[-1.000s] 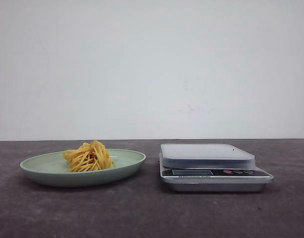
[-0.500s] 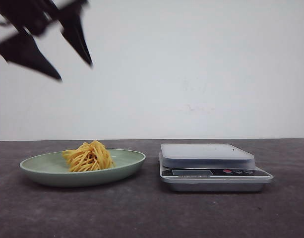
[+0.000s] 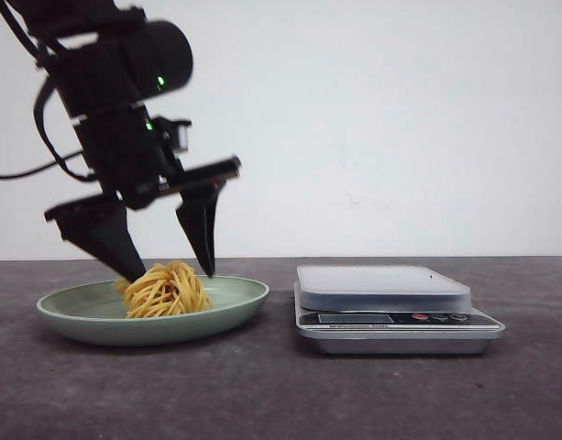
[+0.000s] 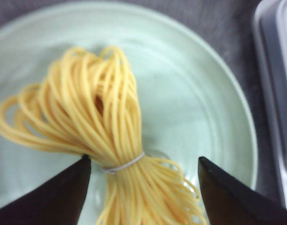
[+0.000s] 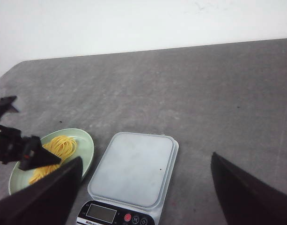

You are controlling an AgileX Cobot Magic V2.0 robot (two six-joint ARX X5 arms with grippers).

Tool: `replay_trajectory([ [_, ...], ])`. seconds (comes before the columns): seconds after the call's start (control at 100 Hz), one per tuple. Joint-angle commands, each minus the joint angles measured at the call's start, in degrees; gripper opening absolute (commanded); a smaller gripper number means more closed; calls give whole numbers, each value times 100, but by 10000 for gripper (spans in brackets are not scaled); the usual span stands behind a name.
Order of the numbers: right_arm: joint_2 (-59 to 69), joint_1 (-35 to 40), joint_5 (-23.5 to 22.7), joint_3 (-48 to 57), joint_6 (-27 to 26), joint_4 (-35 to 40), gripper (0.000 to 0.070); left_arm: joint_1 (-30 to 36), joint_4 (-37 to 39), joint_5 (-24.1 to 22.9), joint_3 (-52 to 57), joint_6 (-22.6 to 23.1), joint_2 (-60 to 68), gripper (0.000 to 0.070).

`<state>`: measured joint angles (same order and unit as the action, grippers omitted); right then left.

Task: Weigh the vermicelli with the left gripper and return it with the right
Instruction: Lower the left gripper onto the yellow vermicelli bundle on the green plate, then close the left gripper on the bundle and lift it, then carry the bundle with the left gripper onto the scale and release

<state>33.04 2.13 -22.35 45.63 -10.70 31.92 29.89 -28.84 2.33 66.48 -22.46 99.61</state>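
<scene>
Descended since a couple of seconds ago: left gripper (image 3: 169,271), then high in the upper-left corner of the front view, now down at the plate (image 3: 235,307) with its fingers spread wide, one fingertip on each side of the vermicelli (image 3: 165,289). Plate, vermicelli and scale (image 3: 391,312) unchanged in position.

Vermicelli: yellow looped bundle, tied near one end with a thin band, lying on the pale green plate. Left wrist view shows the bundle (image 4: 103,136) running between the two dark fingertips (image 4: 63,194), the band roughly level with them; fingers released, not closed on the strands.

Plate: shallow, oval, on the dark table (image 3: 281,394), left of the scale and near it, not touching.

Scale: silver body, flat pale platform, display and red button on the front panel; platform bare.

Right gripper (image 5: 143,197): held high above the table, fingers spread apart, holding nothing; scale (image 5: 131,171) and plate (image 5: 84,140) visible below it.
</scene>
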Motion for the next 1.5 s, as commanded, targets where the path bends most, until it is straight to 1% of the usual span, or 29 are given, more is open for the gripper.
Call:
replay_trajectory([
  [0.0,17,0,-17,107,70,-37,557,83,52,-59,122,-103,138,434],
  [0.11,17,0,-17,105,70,-9,556,140,24,-238,122,-101,205,428],
  [0.15,17,0,-17,107,70,-2,556,142,28,-238,122,-101,234,427],
  [0.2,17,0,-17,107,70,-2,556,142,20,-243,122,-103,256,405],
  [0.24,17,0,-17,107,70,4,556,142,24,-243,122,-101,267,363],
  [0.37,17,0,-17,107,68,37,556,140,103,-254,122,-55,267,180],
  [0.51,17,0,-15,105,68,55,554,136,127,-251,125,-11,267,0],
  [0.78,17,0,-13,107,70,68,554,136,103,-256,125,-9,61,1],
  [0.88,17,0,-15,107,70,92,554,136,122,-249,127,-2,-308,1],
  [0.97,17,0,-15,105,70,118,554,138,125,-203,127,109,-785,1],
  [1.02,17,0,-15,107,68,120,554,155,192,-83,127,105,-1060,1],
  [1.15,17,0,-13,105,66,116,554,302,772,310,129,-50,-1600,3],
  [1.29,20,0,-15,107,57,114,554,601,1469,704,131,-463,-1668,3],
  [1.49,17,0,-15,105,57,114,554,1008,2579,737,136,-973,-1200,3],
])
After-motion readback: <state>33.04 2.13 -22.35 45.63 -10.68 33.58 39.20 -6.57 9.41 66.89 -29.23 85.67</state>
